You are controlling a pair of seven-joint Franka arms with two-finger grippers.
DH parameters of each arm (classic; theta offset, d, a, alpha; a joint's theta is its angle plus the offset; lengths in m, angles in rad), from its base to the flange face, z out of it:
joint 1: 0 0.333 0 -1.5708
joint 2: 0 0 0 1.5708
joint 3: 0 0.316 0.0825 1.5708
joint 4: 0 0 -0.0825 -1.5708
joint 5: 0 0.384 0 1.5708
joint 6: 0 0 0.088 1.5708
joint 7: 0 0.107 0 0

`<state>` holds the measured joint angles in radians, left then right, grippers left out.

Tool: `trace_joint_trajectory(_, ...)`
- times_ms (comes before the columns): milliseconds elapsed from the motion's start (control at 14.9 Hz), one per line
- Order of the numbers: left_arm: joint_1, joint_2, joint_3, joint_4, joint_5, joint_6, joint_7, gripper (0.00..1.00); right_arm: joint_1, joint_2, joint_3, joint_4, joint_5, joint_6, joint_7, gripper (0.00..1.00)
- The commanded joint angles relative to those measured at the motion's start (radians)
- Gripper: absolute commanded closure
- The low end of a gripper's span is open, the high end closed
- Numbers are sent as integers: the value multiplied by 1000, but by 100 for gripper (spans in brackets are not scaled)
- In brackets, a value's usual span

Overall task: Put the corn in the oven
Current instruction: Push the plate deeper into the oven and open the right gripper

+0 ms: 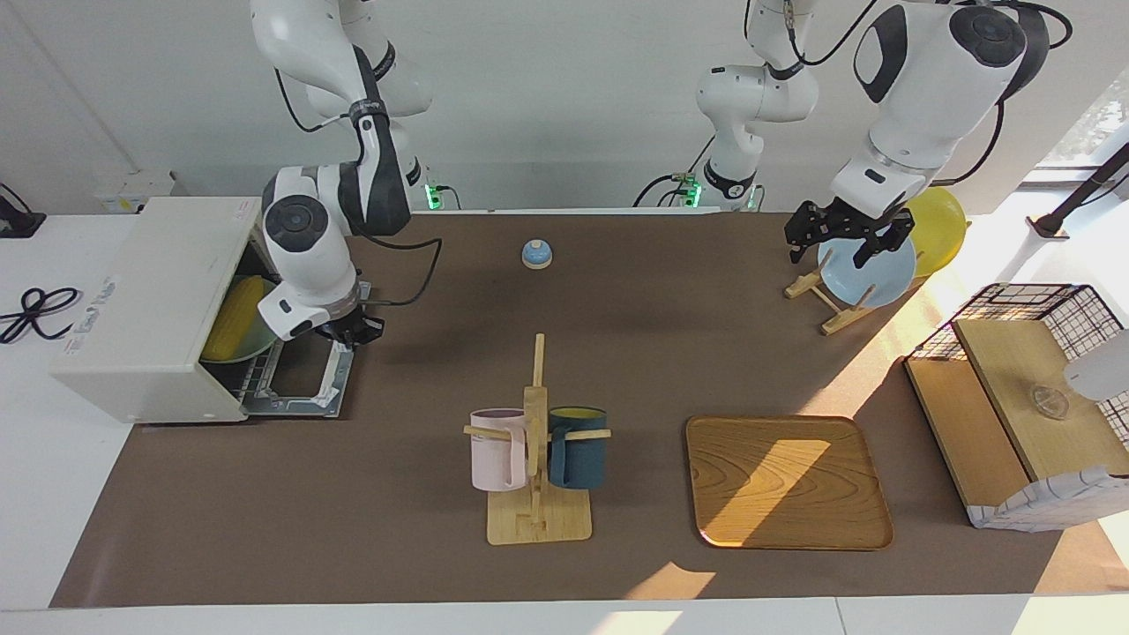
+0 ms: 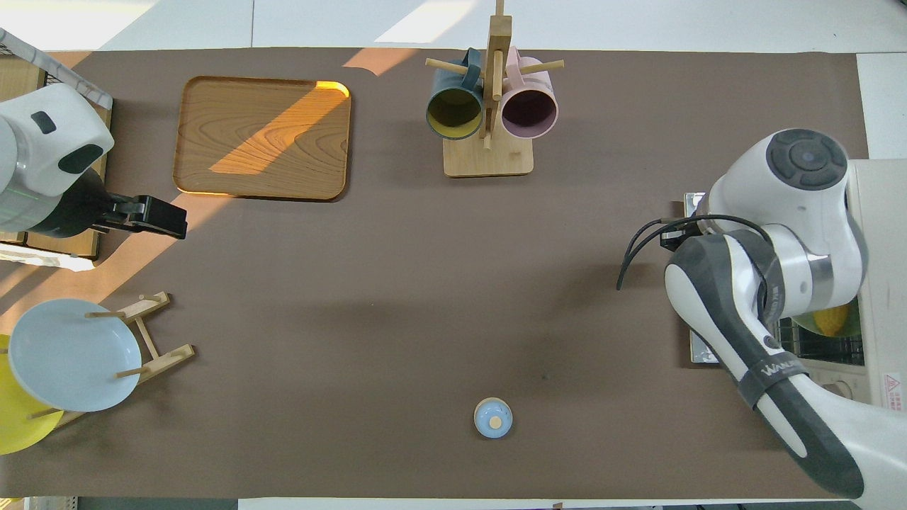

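We see the corn [image 1: 236,304] lying in a green dish [image 1: 231,346] inside the oven [image 1: 150,309], door dropped open. Right tool [image 1: 353,331] hangs over that door; grip state we cannot tell. Left tool [image 1: 845,234] waits open, empty, above the table between the tray and the plate rack.

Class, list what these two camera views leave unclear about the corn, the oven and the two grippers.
- Right gripper: in the facing view its fingers sit in shadow over the oven door; overhead, its own arm covers it. Open or shut is unreadable here.
- Corn: only part shows inside the oven; overhead, the arm hides most of it.
- Left gripper: over the table between the tray and the plate rack, clearly open.
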<state>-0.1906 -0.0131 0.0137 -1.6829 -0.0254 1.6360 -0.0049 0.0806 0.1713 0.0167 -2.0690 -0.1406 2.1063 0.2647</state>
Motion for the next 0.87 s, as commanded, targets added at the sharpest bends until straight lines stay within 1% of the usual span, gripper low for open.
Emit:
trace_joint_trajectory(0,-1,-8,2,-6,19,8,3,0,-5,-10,2,-77,19,66,39,100)
trace_joint_trajectory(201,-1,-8,3,-6,19,8,3,0,-9,-13,2,-129,21,124,51,100)
trace_joint_trajectory(602,-1,-8,2,-6,19,8,3,0,-15,-19,-1,-146,12,132,45,100)
trace_joint_trajectory(803,-1,-8,3,-5,19,8,3,0,-19,-19,-3,-146,-16,129,45,100)
